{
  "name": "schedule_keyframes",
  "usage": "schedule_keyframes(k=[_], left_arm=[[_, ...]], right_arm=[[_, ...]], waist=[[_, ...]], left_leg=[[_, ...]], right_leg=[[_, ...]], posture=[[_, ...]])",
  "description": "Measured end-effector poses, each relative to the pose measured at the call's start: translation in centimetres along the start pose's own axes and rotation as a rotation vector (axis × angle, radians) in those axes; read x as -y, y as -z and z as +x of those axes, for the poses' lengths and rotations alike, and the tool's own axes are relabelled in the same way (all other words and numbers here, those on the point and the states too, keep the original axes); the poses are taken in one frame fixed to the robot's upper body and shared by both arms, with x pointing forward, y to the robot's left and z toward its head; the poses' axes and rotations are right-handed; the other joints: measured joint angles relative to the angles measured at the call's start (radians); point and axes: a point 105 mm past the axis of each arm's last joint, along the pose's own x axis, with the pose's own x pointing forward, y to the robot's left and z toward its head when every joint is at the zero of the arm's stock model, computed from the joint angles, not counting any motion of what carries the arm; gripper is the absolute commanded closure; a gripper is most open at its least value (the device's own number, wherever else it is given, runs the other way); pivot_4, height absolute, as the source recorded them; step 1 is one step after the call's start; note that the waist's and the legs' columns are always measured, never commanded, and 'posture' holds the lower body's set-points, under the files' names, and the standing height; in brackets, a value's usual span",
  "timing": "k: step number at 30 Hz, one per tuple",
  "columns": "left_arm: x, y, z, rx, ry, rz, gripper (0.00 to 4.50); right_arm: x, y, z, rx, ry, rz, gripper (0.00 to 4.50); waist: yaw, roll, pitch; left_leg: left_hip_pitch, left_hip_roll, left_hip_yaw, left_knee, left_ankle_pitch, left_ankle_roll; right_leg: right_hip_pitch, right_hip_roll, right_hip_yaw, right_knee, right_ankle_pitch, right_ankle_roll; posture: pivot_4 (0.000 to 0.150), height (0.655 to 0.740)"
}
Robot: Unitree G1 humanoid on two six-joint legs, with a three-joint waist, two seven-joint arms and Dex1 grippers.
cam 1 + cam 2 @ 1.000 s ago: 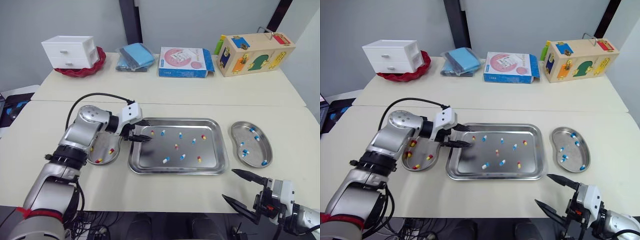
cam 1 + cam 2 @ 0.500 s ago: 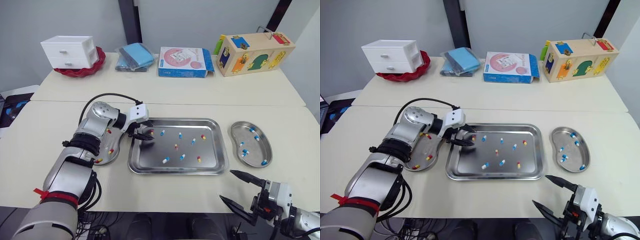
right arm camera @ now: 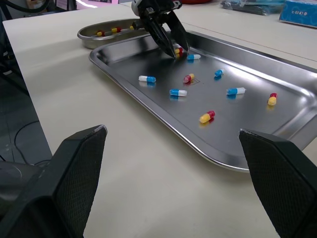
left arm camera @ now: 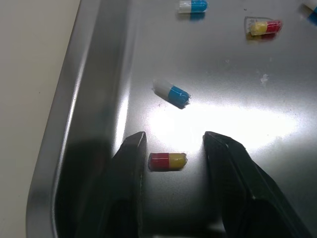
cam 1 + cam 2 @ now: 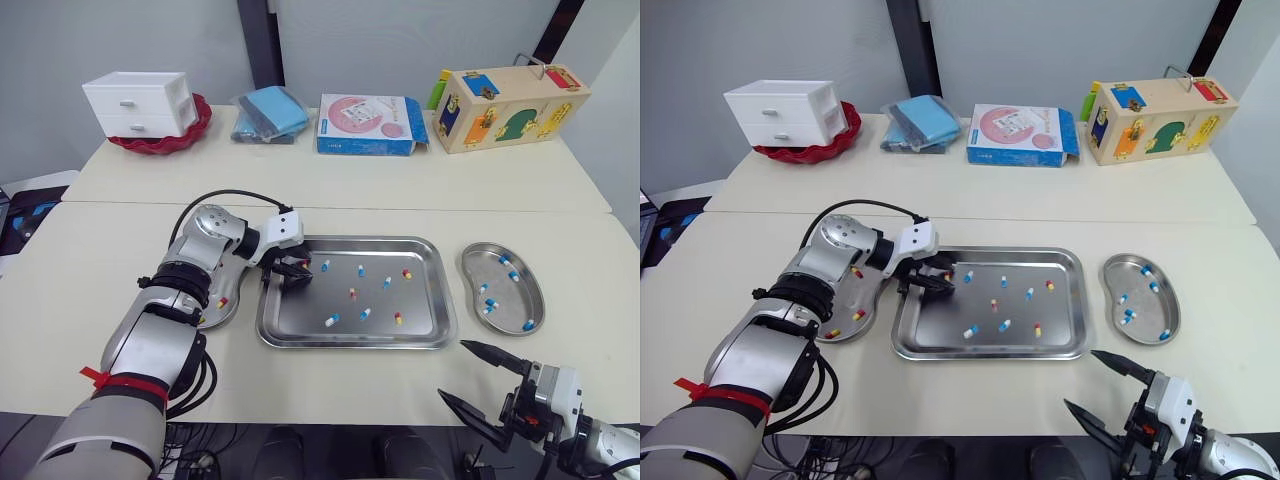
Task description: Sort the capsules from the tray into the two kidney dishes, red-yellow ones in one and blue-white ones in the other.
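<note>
Red-yellow capsule (image 4: 168, 160) lies between your left gripper's (image 4: 174, 139) open fingers, long axis spanning finger to finger; right gripper (image 5: 455, 370) hangs open, well apart.

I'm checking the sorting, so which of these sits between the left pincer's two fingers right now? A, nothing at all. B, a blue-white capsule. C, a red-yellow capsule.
C: the left pincer straddles a red-yellow capsule lying on the tray, with one open finger on each side.

tray wall (image 4: 94, 99) close beside jaws, blue-white capsule (image 4: 172, 93) apparently clear of them
</note>
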Motion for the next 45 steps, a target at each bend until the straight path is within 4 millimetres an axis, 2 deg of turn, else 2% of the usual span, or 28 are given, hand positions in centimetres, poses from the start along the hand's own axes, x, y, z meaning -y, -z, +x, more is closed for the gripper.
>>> schedule_keyframes(k=[24, 27, 30, 45], left_arm=[[-0.19, 0.24, -0.51, -0.028, -0.009, 0.017, 2.43], [-0.15, 0.20, -0.48, -0.032, -0.006, 0.025, 3.02], [-0.14, 0.24, -0.47, -0.036, -0.006, 0.026, 3.93], [0.13, 0.09, -0.50, -0.033, 0.014, 0.024, 3.93]], right_arm=[[-0.02, -0.06, 0.15, 0.008, 0.008, -0.005, 0.00], [-0.22, -0.03, 0.30, 0.012, 0.000, -0.001, 0.00], [-0.22, -0.04, 0.31, 0.013, 0.001, -0.002, 0.00], [-0.25, 0.00, 0.31, 0.010, 0.001, -0.006, 0.00]], waist=[[-0.001, 0.000, 0.000], [-0.001, 0.000, 0.000], [-0.001, 0.000, 0.000], [-0.001, 0.000, 0.000]], left_leg=[[0.000, 0.000, 0.000, 0.000, 0.000, 0.000], [0.000, 0.000, 0.000, 0.000, 0.000, 0.000], [0.000, 0.000, 0.000, 0.000, 0.000, 0.000], [0.000, 0.000, 0.000, 0.000, 0.000, 0.000]], right_leg=[[0.000, 0.000, 0.000, 0.000, 0.000, 0.000], [0.000, 0.000, 0.000, 0.000, 0.000, 0.000], [0.000, 0.000, 0.000, 0.000, 0.000, 0.000], [0.000, 0.000, 0.000, 0.000, 0.000, 0.000]], posture=[[0.150, 0.7400], [0.150, 0.7400], [0.150, 0.7400], [0.150, 0.7400]])
